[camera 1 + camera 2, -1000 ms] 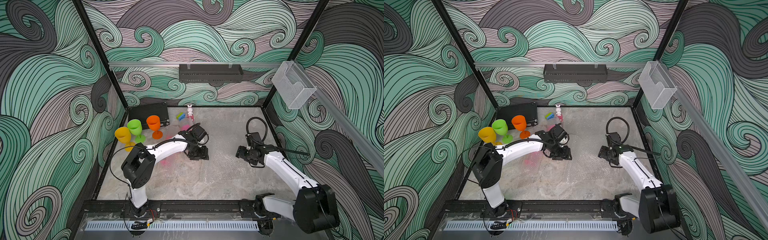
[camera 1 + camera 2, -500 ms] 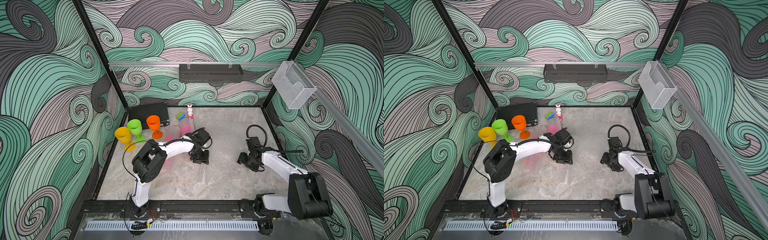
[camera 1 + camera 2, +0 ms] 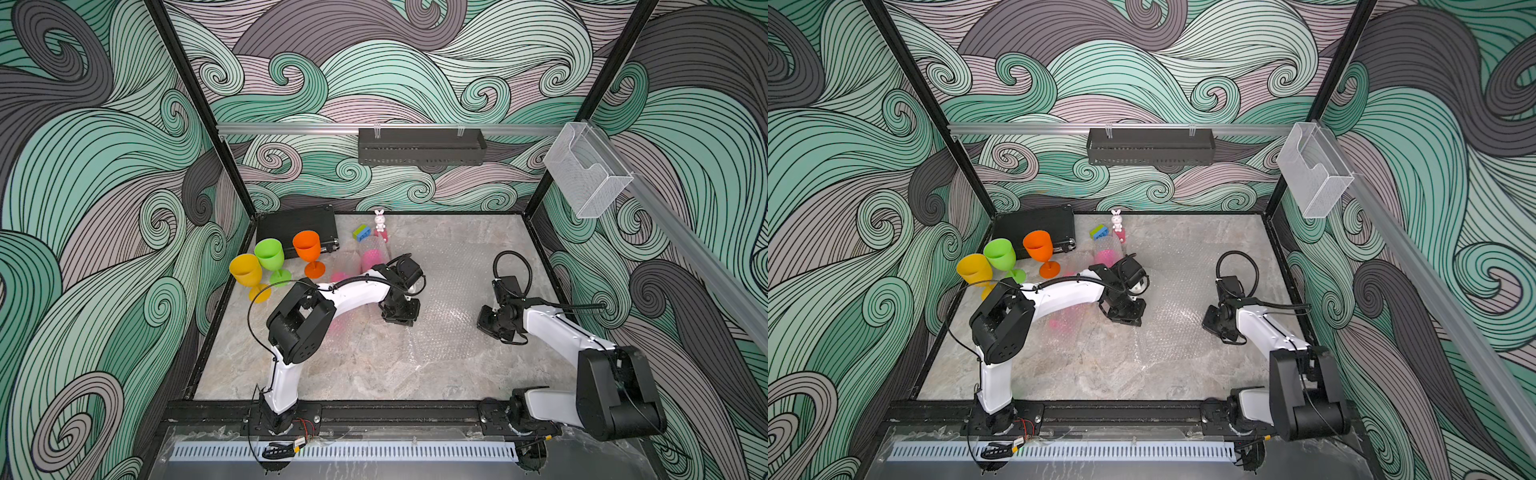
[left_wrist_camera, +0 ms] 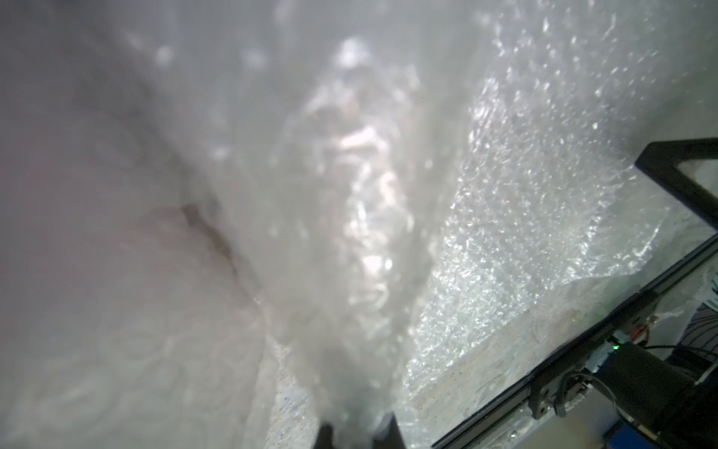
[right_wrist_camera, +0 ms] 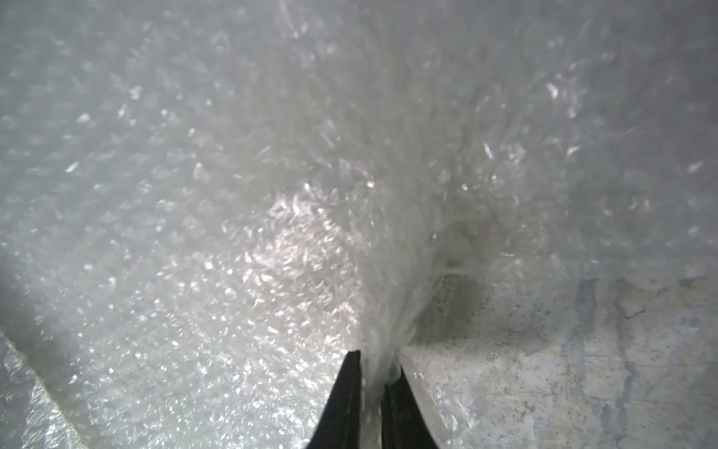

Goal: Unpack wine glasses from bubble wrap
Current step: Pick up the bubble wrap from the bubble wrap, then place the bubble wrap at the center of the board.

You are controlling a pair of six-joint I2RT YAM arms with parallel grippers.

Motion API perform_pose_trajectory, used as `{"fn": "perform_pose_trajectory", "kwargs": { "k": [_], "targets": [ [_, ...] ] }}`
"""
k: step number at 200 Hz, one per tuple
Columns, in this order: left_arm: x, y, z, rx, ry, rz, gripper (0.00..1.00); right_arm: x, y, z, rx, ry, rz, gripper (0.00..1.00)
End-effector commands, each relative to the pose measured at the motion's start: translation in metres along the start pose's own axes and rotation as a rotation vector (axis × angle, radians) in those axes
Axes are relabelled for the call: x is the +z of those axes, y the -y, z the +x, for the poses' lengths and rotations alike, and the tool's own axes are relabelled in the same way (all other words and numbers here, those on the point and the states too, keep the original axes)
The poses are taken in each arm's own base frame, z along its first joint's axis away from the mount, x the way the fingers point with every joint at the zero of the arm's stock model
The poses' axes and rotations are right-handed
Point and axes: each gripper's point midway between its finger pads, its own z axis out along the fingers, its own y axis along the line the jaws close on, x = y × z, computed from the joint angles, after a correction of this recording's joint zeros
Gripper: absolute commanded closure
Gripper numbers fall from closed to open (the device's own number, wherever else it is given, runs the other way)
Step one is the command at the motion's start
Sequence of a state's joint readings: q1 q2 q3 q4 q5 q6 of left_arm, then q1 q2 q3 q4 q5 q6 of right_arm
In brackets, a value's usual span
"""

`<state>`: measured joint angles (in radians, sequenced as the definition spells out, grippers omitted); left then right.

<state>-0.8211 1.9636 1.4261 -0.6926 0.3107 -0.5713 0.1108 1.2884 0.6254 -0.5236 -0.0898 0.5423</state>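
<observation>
Holds the flat wrap (image 3: 440, 332) on the worktop (image 3: 374, 374) by both ends: clenches a bunched fold in the left tool (image 3: 400, 316) at its left edge, and another in the right tool (image 3: 493, 326) at its right edge. Handles as light, limp, slippery film; best pinched at an edge. Leaves two pink glasses (image 3: 369, 259) rolled in their own wrap just left of it, one under the left arm. Shows orange (image 3: 306, 245), green (image 3: 269, 253) and yellow (image 3: 246, 270) glasses upright farther left. Risks dragging the nearer pink roll.
</observation>
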Motion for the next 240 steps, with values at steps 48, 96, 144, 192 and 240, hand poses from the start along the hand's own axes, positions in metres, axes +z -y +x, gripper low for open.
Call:
{"fn": "perform_pose_trajectory", "kwargs": {
  "k": [48,96,144,192,240],
  "targets": [
    [-0.035,0.034,-0.046,0.135,0.159,0.068,1.0,-0.053,-0.001,-0.047,0.03,0.25,-0.018,0.94],
    [-0.043,0.046,-0.111,0.131,0.242,0.098,1.0,-0.057,0.004,-0.099,0.088,0.313,0.003,0.94],
    [-0.031,0.034,-0.164,0.11,0.294,0.116,0.99,-0.047,0.013,-0.146,0.12,0.362,0.051,0.94],
    [-0.018,0.003,-0.2,0.066,0.341,0.098,0.87,-0.033,0.014,-0.161,0.108,0.339,0.061,0.93],
    [-0.04,-0.014,-0.207,0.007,0.348,0.072,0.56,-0.019,0.025,-0.155,0.079,0.294,0.116,0.73]
  ]
}}
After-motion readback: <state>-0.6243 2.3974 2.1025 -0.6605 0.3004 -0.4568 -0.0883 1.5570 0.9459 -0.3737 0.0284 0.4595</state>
